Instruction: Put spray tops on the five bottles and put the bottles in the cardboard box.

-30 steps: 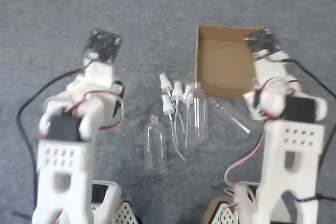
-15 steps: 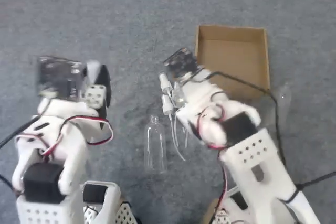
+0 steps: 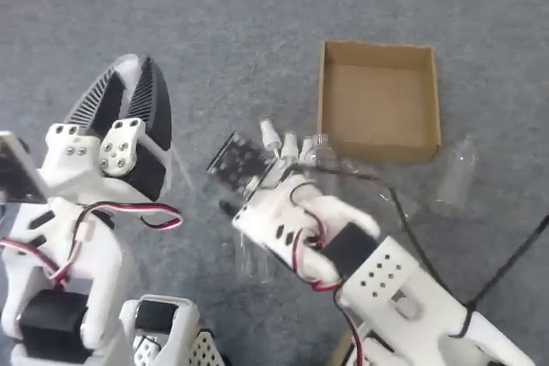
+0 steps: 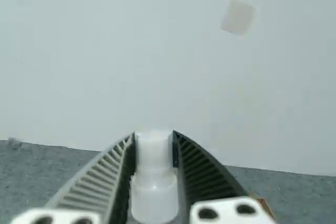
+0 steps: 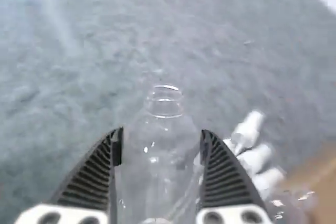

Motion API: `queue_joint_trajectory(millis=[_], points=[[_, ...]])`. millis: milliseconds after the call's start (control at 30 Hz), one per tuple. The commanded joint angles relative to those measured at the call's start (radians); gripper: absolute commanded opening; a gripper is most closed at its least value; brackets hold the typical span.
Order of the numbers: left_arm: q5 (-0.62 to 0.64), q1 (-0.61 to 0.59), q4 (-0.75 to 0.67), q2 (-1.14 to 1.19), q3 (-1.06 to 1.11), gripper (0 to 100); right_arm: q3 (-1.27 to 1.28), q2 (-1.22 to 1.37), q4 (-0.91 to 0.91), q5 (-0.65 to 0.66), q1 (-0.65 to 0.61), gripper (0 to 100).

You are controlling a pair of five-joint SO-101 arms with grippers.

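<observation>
Left gripper (image 4: 153,136) clamps one spray top (image 4: 153,182), right gripper (image 5: 161,132) grips one bottle (image 5: 157,161), one box (image 3: 377,100)

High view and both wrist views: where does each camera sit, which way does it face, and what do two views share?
High view: fixed above the table, looking down; shows both arms, the cardboard box and loose spray tops.
Left wrist view: on the raised left arm, facing the pale wall; own left hand shut on a spray top.
Right wrist view: on the low right arm, facing down at the table; own right hand around a bottle.
Shared: the loose spray tops appear in the high and right wrist views.
</observation>
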Motion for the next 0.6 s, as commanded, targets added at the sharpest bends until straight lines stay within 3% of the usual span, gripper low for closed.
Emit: queue_joint_trajectory(millis=[0, 267, 567], points=[[0.012, -0.002, -0.051, -0.008, -0.01, 1, 0.026, -0.07, -0.058, -0.009, -0.071, 0.7], [0.014, 0.006, -0.189, -0.003, 0.102, 1, 0.187, -0.209, -0.203, -0.017, -0.084, 0.6], [0.104, 0.061, -0.133, -0.011, 0.153, 1, 0.203, -0.243, -0.202, -0.017, -0.082, 0.6]])
